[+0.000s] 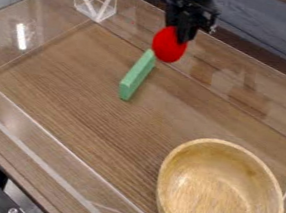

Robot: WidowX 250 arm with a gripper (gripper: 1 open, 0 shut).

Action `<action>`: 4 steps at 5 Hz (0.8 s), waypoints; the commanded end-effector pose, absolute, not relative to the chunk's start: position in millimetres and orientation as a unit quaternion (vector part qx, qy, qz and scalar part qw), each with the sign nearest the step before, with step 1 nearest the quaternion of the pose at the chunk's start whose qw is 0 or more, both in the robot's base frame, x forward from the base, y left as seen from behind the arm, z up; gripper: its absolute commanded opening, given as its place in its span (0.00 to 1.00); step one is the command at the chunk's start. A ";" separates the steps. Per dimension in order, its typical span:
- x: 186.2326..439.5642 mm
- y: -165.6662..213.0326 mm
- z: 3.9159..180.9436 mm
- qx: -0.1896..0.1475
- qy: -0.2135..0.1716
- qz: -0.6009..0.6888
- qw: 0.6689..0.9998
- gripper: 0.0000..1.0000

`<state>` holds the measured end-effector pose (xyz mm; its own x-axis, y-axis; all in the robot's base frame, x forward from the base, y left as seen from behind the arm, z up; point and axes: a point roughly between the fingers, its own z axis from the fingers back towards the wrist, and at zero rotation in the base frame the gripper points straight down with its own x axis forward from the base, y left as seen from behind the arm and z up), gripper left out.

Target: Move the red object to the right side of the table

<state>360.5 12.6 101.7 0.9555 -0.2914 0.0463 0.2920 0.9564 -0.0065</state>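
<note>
Brown wood-grain table (91, 111) fills the camera view, edged by low clear acrylic walls (25, 147), with grey planking behind. Near the far edge, the black gripper (178, 35) points down, its jaws closed on the red object (168, 45), a small rounded toy fruit held clear above the tabletop. Just below it in the picture, a long green block (139, 75) lies flat. Well apart, at the near right corner, sits a round light wooden bowl (222, 196).

The red object (170, 46) hangs above the long block's (137, 74) far end; bowl (221, 199) front right on the table (79, 99).
</note>
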 end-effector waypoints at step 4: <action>375.3 -75.6 86.4 -0.006 -0.031 -0.197 0.980 0.00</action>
